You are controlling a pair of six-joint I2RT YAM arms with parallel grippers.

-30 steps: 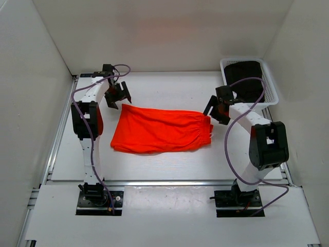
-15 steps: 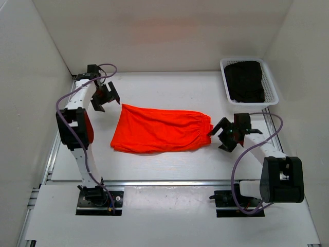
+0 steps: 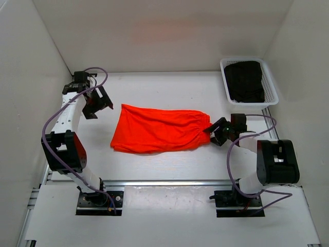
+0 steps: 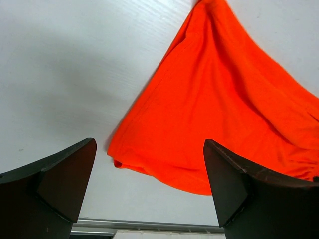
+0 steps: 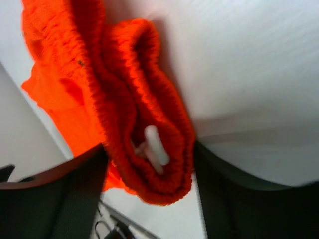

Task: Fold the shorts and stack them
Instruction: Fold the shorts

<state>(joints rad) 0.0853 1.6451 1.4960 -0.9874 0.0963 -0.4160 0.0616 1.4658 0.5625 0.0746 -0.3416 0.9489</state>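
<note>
Right tool (image 3: 214, 135) now astride shorts (image 3: 159, 129), basket (image 3: 273, 95) beyond

Bright even light; right wrist view blurred.

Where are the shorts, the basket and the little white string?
shorts (image 3: 159, 128): top view, middle of the orange fabric.
basket (image 3: 271, 80): top view, its right rim.
string (image 5: 157, 145): right wrist view, its white end in the waistband.
</note>
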